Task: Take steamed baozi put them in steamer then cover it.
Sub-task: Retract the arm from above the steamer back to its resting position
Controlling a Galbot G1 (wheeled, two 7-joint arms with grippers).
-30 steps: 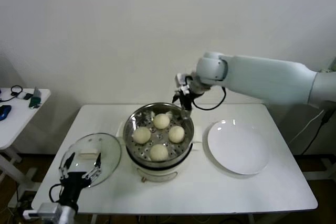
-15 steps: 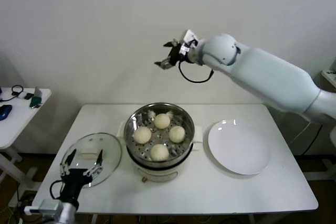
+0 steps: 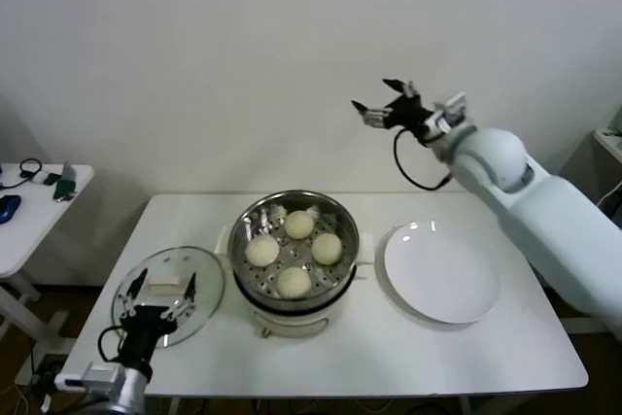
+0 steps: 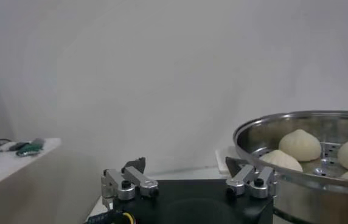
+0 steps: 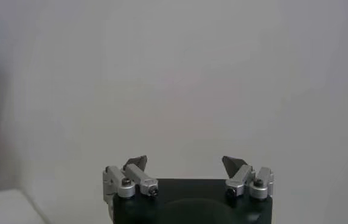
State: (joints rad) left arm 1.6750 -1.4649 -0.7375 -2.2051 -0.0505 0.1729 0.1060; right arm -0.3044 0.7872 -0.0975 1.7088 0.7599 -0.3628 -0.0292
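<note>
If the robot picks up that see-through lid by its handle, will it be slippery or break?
The cover looks like glass with a metal rim, so it is probably stiff, fairly heavy and breakable if dropped. Its smooth oblong handle may be a little slippery. The open left gripper hovers over it.

I see a white table [image 3: 389, 357]. On it, the cover [image 3: 167, 293] lies flat at the near left, the steamer [image 3: 296, 250] stands mid-table, and a white plate [image 3: 442, 274] lies right.

My left wrist view cuts off the steamer [image 4: 302, 131] at its edge; my left gripper [image 3: 160, 294] partly hides the lid [image 3: 199, 284].
</note>
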